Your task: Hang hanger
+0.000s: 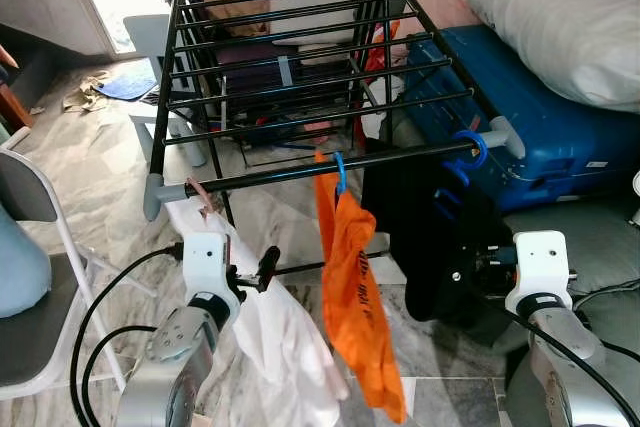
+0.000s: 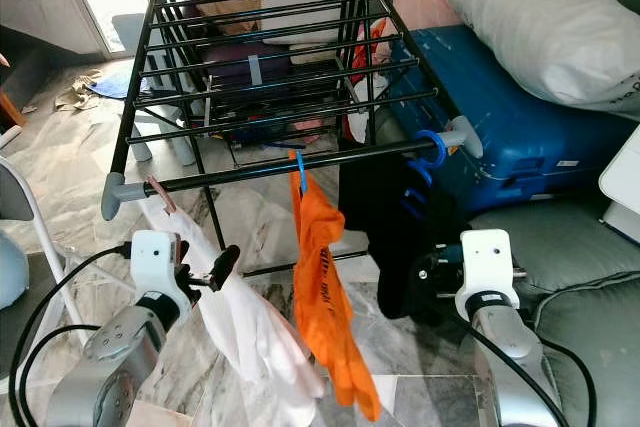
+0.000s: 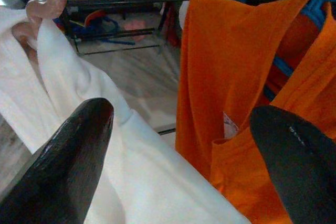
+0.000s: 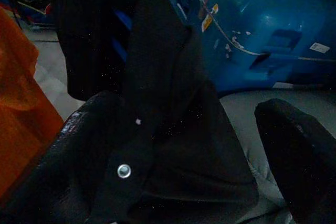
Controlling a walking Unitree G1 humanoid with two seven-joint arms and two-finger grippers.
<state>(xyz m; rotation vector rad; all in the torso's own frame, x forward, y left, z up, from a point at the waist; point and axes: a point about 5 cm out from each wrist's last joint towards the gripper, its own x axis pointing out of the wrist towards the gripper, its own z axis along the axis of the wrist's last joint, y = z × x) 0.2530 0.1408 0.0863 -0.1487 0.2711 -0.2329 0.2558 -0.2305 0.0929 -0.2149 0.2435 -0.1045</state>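
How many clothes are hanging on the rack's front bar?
3: a white garment at the left end, an orange one in the middle, a black one at the right; more may hang behind.

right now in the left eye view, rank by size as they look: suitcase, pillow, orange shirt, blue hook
1. suitcase
2. pillow
3. orange shirt, nearer the camera, so unsure against the pillow
4. blue hook

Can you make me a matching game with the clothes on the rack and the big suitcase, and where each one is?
Things:
1. white garment
2. orange garment
3. black garment
4. blue suitcase

Places:
A. under the white pillow
B. middle of the drying rack's front bar
C. by the left gripper
D. in front of the right gripper

Pairs: 1-C, 2-B, 3-D, 4-A
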